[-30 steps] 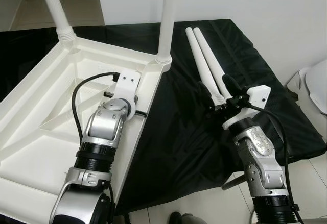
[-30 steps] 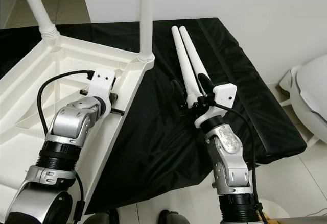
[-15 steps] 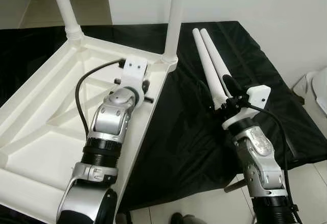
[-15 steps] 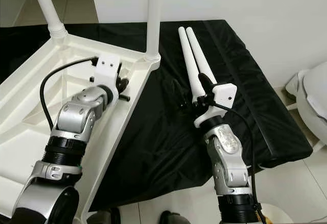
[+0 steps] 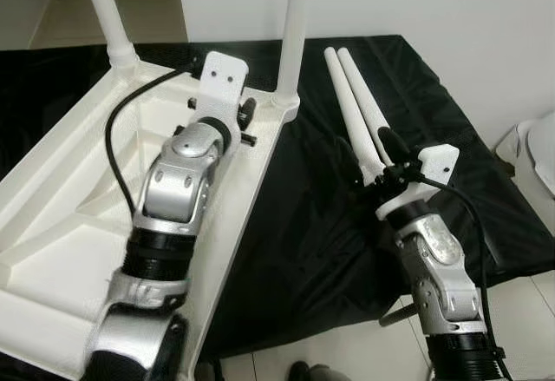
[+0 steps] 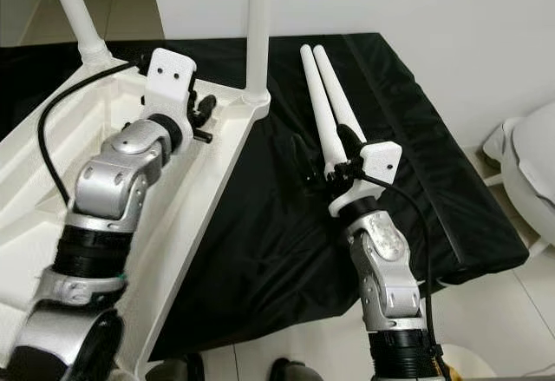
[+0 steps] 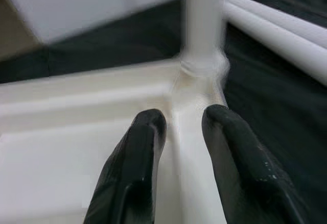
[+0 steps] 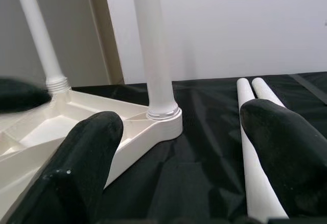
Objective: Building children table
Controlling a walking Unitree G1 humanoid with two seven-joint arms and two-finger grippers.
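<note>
Right gripper (image 8: 176, 155) is held with its fingers wide apart and nothing between them, poised just above the thick threaded ends of the two loose table legs (image 5: 354, 103), which lie side by side on the black cloth (image 5: 321, 225) beside the upturned tabletop (image 5: 69, 225). Left gripper (image 7: 179, 147) is set with a narrow gap between its fingers, gripping nothing, over the rim of the tabletop just short of the fitted corner leg (image 5: 291, 34). A second fitted leg (image 5: 104, 8) stands at the far corner of the tabletop.

The step in hand is judged to be the pick-up of the third leg. The next move calls for the right gripper to be lowered around the nearer loose leg and closed on it near its threaded end, while the tabletop is steadied.

The upper ends of both fitted legs are cut off. The near corners of the tabletop are hidden or cut off, so the open sockets cannot be made out. The left wrist view is blurred.
</note>
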